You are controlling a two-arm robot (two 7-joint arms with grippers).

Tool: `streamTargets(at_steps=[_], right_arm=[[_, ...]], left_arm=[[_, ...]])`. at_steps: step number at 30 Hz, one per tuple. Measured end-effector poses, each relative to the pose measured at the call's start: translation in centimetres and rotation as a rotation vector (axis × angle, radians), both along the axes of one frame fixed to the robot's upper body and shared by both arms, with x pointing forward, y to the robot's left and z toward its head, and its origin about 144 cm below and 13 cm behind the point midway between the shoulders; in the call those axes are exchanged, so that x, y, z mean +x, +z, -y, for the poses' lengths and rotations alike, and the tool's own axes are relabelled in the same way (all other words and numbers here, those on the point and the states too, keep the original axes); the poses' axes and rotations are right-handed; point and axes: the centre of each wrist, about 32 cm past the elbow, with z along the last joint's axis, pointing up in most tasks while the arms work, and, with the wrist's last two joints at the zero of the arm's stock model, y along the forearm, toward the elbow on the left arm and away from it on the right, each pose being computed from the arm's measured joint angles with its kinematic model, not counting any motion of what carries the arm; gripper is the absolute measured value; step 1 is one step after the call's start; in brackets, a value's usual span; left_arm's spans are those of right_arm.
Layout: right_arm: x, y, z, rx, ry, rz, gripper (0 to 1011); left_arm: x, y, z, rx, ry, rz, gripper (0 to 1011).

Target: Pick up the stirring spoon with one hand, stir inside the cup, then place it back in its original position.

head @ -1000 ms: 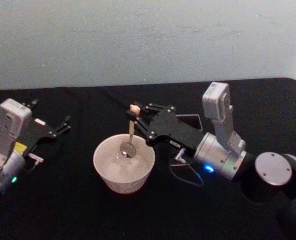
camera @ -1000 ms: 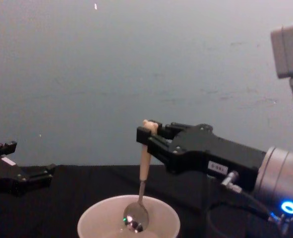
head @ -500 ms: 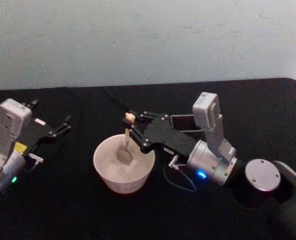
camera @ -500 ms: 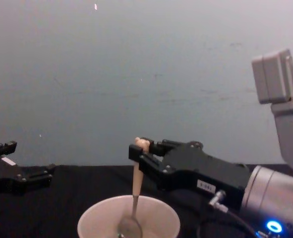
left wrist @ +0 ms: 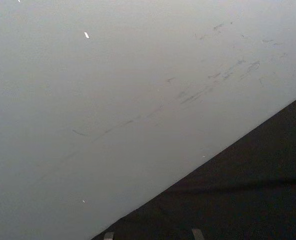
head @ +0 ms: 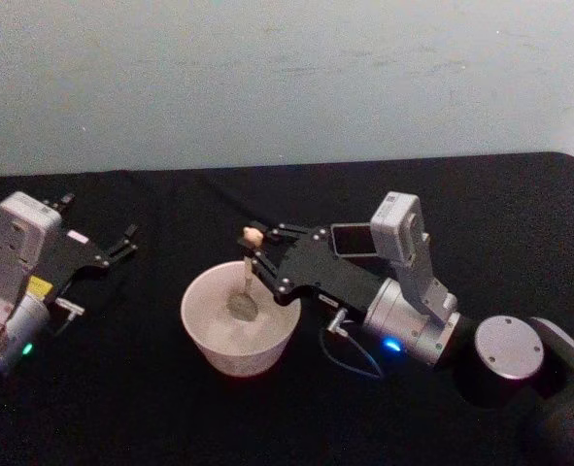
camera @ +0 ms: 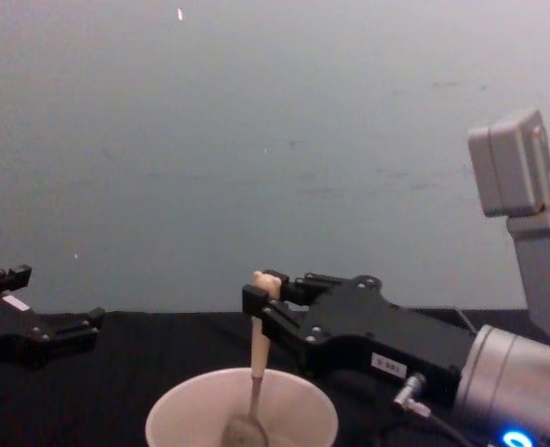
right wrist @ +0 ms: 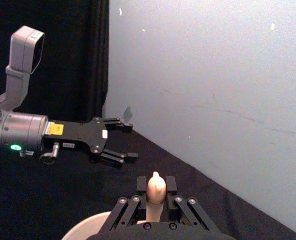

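- The right gripper [head: 261, 254] is pressed together on the pale handle of the stirring spoon [head: 245, 282], just below its bear-head top
- Over the last second this gripper has come nearer and lower; from the chest, the stirring spoon [camera: 255, 352] has sunk so that its bowl now lies below the rim, where it earlier showed shiny and higher
- The spoon's bowl sits inside the cup [head: 212, 345], left of where it was a second ago and tilted little from upright
- I judge the stir to be at most just starting, with the spoon only just lowered into the cup [camera: 176, 426]
- The return is still owed, likely to the dark square holder [head: 356, 240] just beyond the right gripper
- The left gripper [head: 122, 245] is held far left above the black table [head: 121, 408], fingers spread, unmoved
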Motion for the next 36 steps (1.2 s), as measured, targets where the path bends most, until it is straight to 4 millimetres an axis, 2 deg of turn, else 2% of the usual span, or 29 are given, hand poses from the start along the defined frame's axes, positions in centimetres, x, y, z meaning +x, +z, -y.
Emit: streamTargets(at_steps=[9,21,29,36], right_arm=[[-0.5,0.6,1.2,0.011,-0.019,0.001,212],[-2.5,1.4,2.7,0.049,0.011,-0.033,213],[-3.7,1.4,1.9,0.049,0.078,-0.044,213],[-3.4,1.0,0.5,0.044,0.097,-0.034,212]], left_arm=[[0.0,0.0,0.0,0.0,0.0,0.0,1001],[0.0,0.0,0.0,0.0,0.0,0.0,1001],[0.0,0.0,0.0,0.0,0.0,0.0,1001],[0.0,0.0,0.0,0.0,0.0,0.0,1001]])
